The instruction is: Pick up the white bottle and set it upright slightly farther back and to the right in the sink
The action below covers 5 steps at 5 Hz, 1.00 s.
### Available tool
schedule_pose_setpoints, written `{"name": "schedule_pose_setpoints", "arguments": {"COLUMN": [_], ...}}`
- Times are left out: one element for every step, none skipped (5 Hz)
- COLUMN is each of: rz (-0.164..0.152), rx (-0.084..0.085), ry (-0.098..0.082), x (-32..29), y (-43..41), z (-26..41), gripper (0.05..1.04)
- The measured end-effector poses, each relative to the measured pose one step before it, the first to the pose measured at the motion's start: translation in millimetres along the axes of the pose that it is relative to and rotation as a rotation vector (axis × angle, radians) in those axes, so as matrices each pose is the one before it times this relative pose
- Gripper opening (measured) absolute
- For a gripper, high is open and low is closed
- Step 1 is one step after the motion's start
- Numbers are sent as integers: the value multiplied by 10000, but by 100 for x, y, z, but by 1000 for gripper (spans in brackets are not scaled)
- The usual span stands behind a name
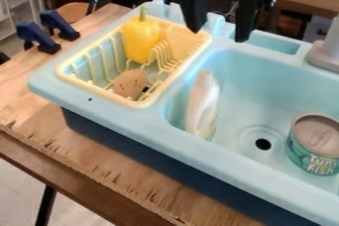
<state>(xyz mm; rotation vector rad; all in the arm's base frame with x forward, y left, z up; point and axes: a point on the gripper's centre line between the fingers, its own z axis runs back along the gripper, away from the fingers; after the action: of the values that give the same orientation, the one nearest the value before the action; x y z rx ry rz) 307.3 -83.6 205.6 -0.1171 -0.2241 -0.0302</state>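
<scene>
The black gripper (222,24) hangs at the top of the view, over the back rim between the dish rack and the basin. Its two fingers stand apart with nothing between them. Nearest below it are the yellow dish rack (198,41) and a whitish bottle (202,102) leaning upright against the basin's left wall. Inside the rack, a yellow bell pepper (140,39) with a green stem stands at the back, and a brown speckled potato-like toy (130,83) lies toward the front. A green can (316,143) with a metal lid sits at the basin's right.
The light blue sink (232,163) rests on a wooden table (99,163). A grey faucet base (325,54) rises at the back right. Dark blue clamps (38,36) grip the table's left edge. The basin floor has a dark drain hole (263,144).
</scene>
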Motion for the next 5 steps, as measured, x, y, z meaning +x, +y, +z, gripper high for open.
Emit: {"name": "schedule_pose_setpoints", "arguments": {"rz": [217, -48, -133, -163, -268], "rx": [154, -63, -54, -76, -285], "ry": [715, 308, 182, 197, -32], "x": [-2355, -1470, -75, 623, 1003], "y": [60, -180, 4, 339, 703], "z": [-467, -1404, -772, -1307, -1799], "gripper": [1003, 1003, 1003, 1003, 1003]}}
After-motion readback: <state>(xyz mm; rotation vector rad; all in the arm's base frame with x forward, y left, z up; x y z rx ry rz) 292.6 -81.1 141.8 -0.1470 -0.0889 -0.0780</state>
